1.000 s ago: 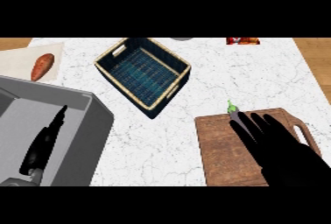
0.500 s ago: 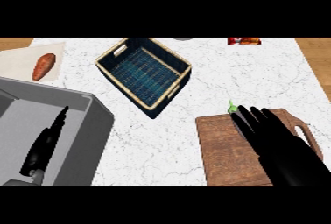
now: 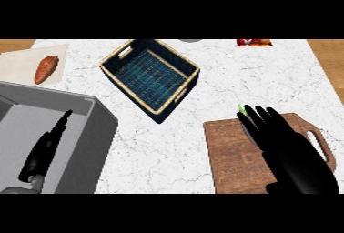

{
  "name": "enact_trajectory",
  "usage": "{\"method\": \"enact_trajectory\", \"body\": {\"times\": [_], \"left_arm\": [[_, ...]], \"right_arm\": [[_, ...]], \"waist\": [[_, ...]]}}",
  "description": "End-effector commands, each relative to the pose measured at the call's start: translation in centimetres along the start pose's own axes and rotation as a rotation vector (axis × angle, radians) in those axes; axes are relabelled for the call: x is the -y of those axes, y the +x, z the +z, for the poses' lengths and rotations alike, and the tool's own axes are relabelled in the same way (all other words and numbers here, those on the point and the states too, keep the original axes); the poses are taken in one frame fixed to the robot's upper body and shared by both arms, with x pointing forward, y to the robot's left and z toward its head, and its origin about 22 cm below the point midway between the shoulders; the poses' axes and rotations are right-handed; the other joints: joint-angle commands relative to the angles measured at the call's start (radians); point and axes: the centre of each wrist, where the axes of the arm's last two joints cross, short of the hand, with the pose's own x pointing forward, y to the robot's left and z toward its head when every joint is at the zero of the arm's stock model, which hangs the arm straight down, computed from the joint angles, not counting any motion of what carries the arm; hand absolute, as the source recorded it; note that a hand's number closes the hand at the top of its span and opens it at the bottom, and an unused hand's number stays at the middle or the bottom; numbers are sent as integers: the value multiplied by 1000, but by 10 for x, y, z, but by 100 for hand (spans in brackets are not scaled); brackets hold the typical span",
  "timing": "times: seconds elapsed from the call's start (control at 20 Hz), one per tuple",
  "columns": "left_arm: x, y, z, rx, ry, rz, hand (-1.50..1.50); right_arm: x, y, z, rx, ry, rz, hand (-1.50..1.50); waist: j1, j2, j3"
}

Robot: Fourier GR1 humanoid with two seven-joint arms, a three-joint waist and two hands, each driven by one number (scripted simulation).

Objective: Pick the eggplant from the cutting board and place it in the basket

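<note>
From my remote station: the white marbled stone counter [image 3: 222,77] carries the dark blue woven rectangular basket [image 3: 150,78] near its far middle, set askew. The brown wooden cutting board [image 3: 232,152] lies at my near right, apart from the basket. My black right hand [image 3: 289,150] lies over the board, covering the eggplant, whose green stem tip [image 3: 240,108] shows beyond the fingertips. The grey bin sits at near left. Behind it, a pale square mat [image 3: 20,61] bears an orange-brown oblong sweet potato [image 3: 46,69]
</note>
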Motion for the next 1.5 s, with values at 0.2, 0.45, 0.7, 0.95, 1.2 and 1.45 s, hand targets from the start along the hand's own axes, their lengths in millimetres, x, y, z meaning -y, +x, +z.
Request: {"method": "enact_trajectory", "body": {"times": [0.2,0.45,0.7,0.95,1.2,1.45], "left_arm": [[9,4,1,0,16,38,0],[-11,-9,-11,2,14,22,0],[21,7,8,0,12,25,0],[17,-8,2,-2,-3,27,0],[8,-14,-4,6,25,22,0],[1,-7,10,10,24,10,0]], "right_arm": [[-19,-4,-1,8,4,27,-150],[-9,6,-29,8,39,9,-150],[-36,5,-9,-25,62,18,-150],[-78,-4,-29,-42,78,41,-150],[-86,-19,-40,-57,86,38,-150],[-82,-20,-40,-74,87,33,-150]], "waist": [[-4,1,-7],[-1,3,-7],[-4,1,-7],[-1,2,-7],[-2,3,-7],[-2,1,-7]]}}
